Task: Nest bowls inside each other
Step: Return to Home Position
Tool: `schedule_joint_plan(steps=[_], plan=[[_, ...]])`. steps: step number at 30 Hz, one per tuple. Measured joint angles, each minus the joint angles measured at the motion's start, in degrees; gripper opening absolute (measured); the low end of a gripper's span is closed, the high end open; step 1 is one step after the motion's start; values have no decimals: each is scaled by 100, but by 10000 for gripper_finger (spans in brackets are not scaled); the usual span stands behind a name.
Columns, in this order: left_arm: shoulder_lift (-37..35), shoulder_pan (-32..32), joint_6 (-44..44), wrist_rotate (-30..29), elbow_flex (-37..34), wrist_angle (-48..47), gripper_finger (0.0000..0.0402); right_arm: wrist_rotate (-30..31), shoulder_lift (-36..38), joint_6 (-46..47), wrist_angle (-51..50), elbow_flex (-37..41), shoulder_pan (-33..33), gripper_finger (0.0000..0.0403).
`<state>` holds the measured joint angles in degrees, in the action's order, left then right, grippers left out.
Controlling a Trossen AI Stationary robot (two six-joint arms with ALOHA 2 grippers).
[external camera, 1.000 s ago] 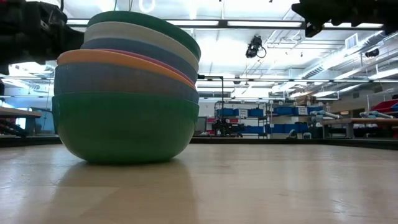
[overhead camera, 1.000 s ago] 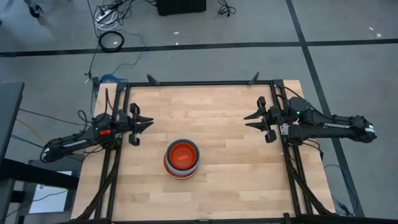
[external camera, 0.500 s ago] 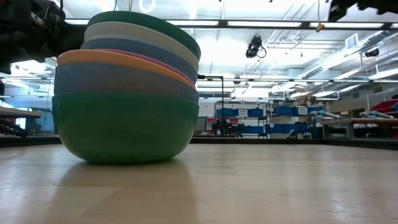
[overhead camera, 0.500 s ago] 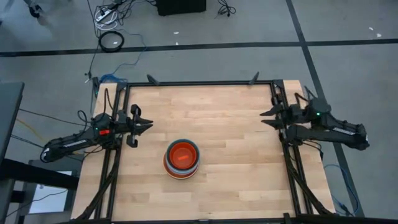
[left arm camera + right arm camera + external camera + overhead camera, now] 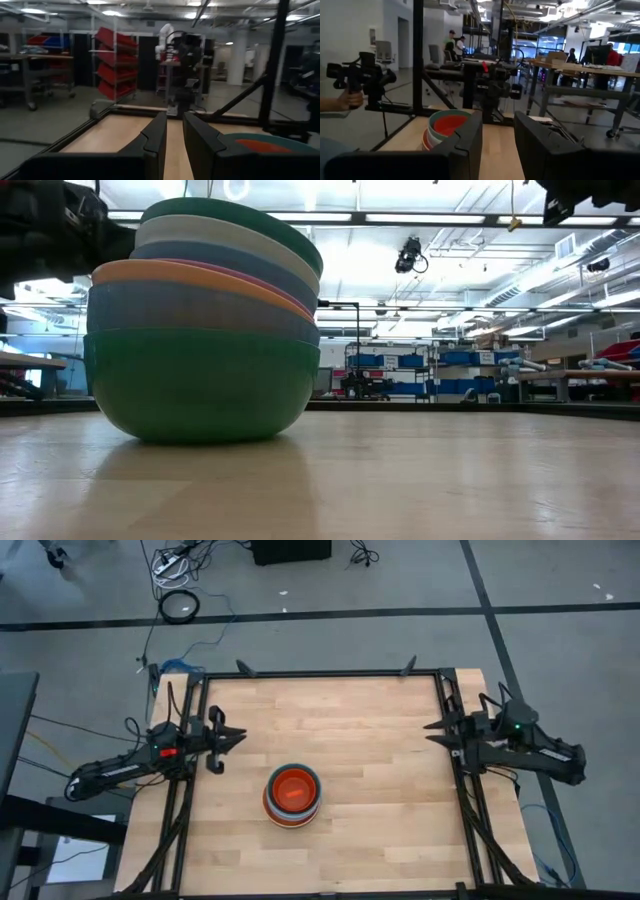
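Observation:
The bowls (image 5: 293,795) stand nested in one stack at the middle of the wooden table, a little toward its near edge. A red-orange bowl is innermost and a teal one (image 5: 200,385) is at the bottom, resting on the wood. The upper bowls sit tilted in the stack. The stack also shows in the wrist views (image 5: 260,145) (image 5: 445,127). My left gripper (image 5: 240,736) (image 5: 174,122) hovers by the table's left edge, open and empty, pointing level toward the right. My right gripper (image 5: 430,730) (image 5: 497,125) hovers by the right edge, open and empty, pointing left.
Black frame rails (image 5: 320,673) run along the table's far, left and right edges. Bare wood lies on every side of the stack. Beyond the table, a person's hand (image 5: 350,97) holds a dark device, and other people stand farther back in the room.
My right gripper has drawn back toward the table's right edge, staying high and roughly level, and away from the stack of bowls. The stack has not moved.

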<state>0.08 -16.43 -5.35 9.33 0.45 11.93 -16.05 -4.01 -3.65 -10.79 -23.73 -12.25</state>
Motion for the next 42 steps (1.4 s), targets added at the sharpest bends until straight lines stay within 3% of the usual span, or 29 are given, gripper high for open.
schedule_joint_plan(steps=[6, 10, 20, 31, 37, 42], plan=[[0, -2, 93, -133, 0, -52, 72, 130, 46, -184, -283, 23, 0, 100], [0, -4, 218, -269, -2, -263, 72, 134, 46, -194, -160, 464, 0, 100], [-2, -7, 230, -353, -2, -589, 72, 135, 44, 302, 2246, 2307, 0, 100], [-4, 11, 50, 105, -4, -912, 72, 170, -14, 303, 1814, 2319, 0, 100], [25, 9, 405, -776, -4, -1115, 72, 174, -37, 304, 1607, 2319, 0, 100], [26, 9, 613, -954, -4, -1162, 72, 182, -37, 216, 1567, 2322, 0, 100]])
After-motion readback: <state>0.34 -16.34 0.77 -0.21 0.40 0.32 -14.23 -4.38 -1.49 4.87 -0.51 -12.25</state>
